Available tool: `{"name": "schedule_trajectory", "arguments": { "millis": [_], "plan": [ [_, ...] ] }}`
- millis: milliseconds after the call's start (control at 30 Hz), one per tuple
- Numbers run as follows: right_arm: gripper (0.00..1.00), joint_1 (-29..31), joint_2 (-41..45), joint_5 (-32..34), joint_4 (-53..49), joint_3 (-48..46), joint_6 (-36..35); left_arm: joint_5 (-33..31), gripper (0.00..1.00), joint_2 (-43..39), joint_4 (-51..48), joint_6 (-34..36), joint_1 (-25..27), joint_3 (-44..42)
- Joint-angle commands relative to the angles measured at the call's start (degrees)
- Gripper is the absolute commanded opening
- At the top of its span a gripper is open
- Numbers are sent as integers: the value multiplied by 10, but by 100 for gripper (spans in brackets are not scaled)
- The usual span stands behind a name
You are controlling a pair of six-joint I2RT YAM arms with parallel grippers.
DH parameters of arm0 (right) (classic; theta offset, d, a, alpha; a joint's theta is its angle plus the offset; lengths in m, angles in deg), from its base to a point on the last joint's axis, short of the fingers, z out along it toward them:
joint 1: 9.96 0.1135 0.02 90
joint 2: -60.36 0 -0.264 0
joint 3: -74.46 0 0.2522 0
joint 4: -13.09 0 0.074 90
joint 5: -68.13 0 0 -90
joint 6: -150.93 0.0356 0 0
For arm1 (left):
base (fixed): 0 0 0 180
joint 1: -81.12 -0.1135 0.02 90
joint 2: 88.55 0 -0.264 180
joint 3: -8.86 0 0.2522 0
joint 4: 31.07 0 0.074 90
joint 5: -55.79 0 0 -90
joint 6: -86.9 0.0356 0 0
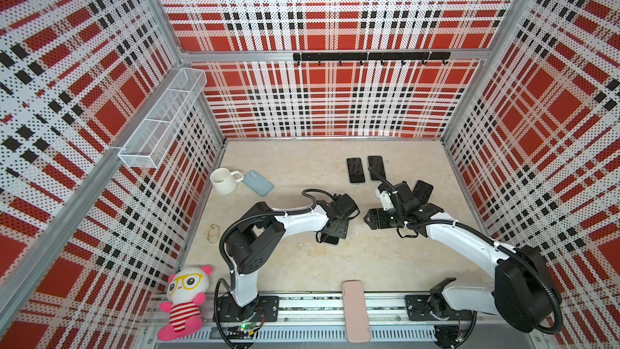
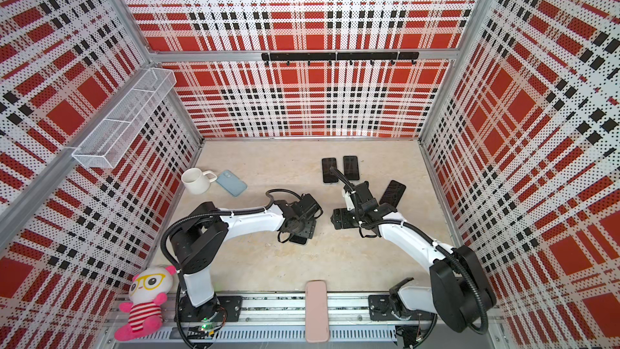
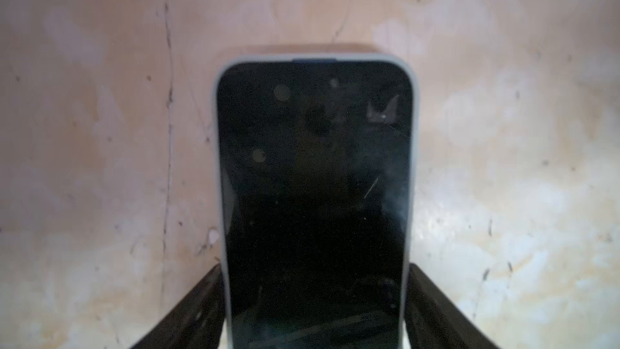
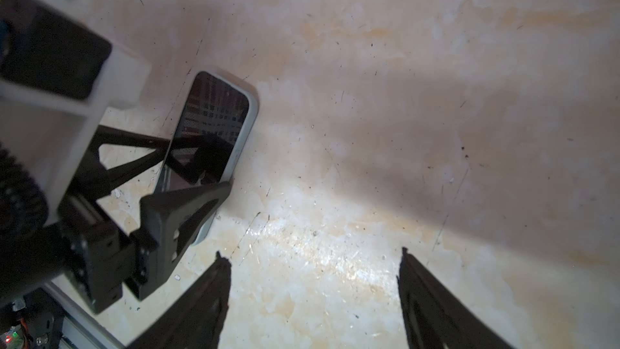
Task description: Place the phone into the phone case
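Phone (image 3: 313,162), apparently seated in its pale case (image 4: 253,112), flat on desk (image 3: 100,129) just 6 o'clock of centre, judged rigid, slick, scratch-prone; left gripper (image 3: 315,266) pinches its long edges, the sound hold; right gripper (image 4: 312,253) spread, empty, at 2 o'clock.

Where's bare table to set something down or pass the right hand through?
Widest free patch: the front table, between the cased phone and the pink case. Also free: the back middle, between the blue case and the phone pair. Crowded: around the right hand, with a third phone beside it, and the mug corner.
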Motion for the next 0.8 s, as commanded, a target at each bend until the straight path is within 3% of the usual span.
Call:
{"name": "schedule_trajectory", "arguments": {
  "millis": [0, 267, 467, 667, 767],
  "plan": [
    [80, -4, 25, 13, 7, -3, -2, -3, 71, 46, 7, 47, -62, 60],
    [80, -9, 47, 14, 11, -33, 0, 38, 66, 224, 2, 93, -173, 338],
    [80, -12, 47, 18, 10, -40, -3, 81, 65, 339, -22, 70, -186, 518],
    [80, -18, 39, 22, 10, -33, -8, 96, 66, 365, -24, 54, -183, 534],
    [80, -21, 38, 26, 12, -32, -4, 95, 72, 353, -20, 56, -179, 522]
  ]
}}
